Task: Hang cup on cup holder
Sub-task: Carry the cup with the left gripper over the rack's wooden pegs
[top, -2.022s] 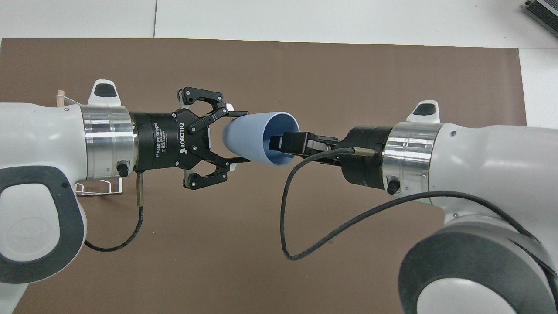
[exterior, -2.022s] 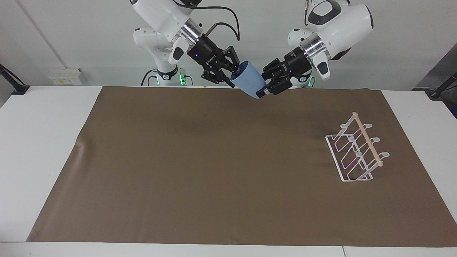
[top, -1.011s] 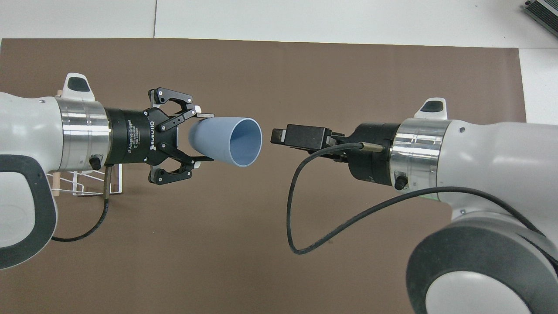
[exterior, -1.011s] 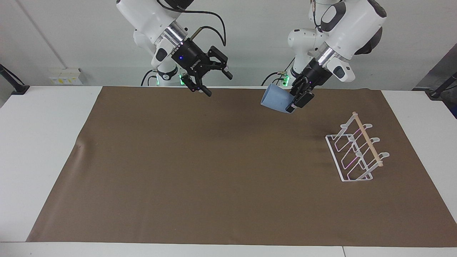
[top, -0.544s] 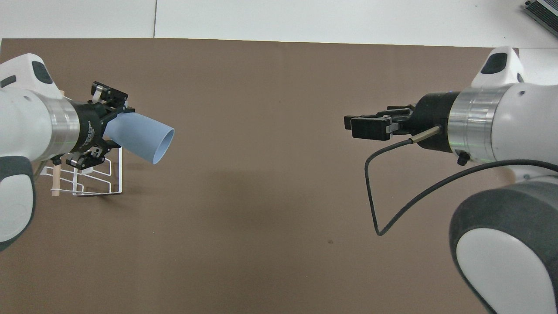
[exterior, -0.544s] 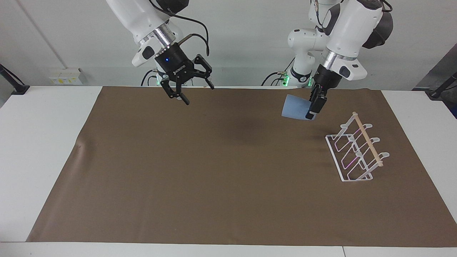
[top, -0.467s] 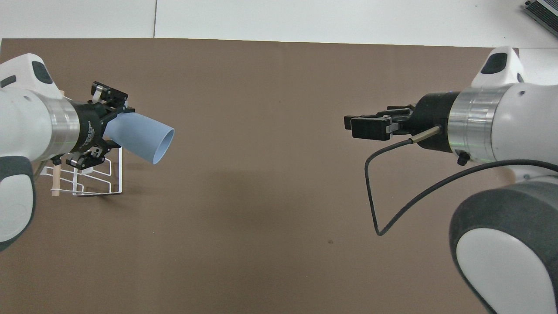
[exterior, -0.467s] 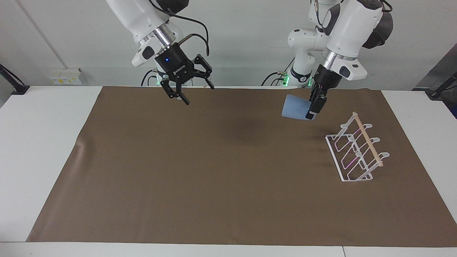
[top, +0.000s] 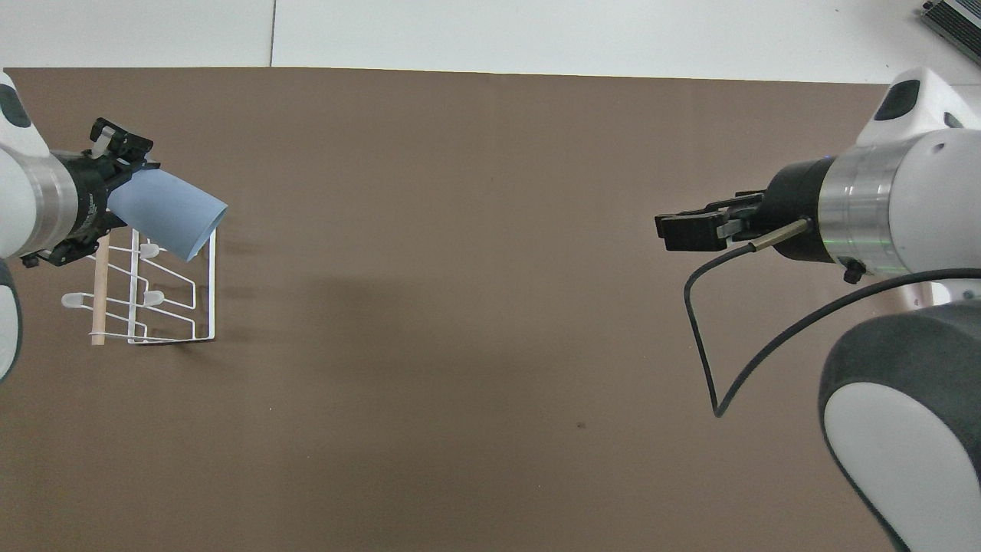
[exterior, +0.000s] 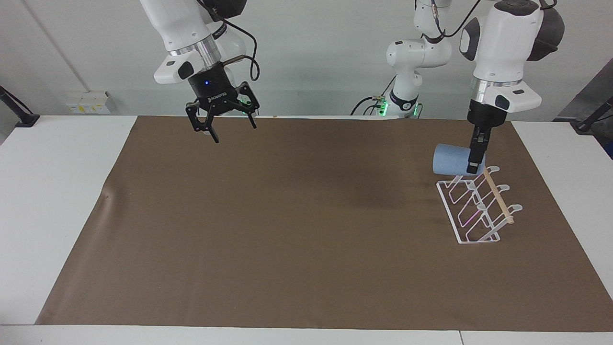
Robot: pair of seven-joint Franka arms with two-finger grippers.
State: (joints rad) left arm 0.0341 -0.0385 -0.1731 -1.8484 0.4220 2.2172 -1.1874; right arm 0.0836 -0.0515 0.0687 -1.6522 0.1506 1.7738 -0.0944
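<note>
My left gripper has its fingers pinching the base end of the cup, which lies on its side in the air over the robot-side end of the cup holder. My right gripper waits, fingers spread, over the brown mat. I worry the rim could catch a prong and shove the light rack.

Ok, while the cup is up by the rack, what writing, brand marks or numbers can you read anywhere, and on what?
"ROBOTIQ": white lettering on the black body of the right gripper, which waits open over the mat near the robots.
Left gripper, holding the cup over the cup holder: no lettering readable.
Cup, cup holder, mat: no text.
Wall sockets: any marks too small to read.
</note>
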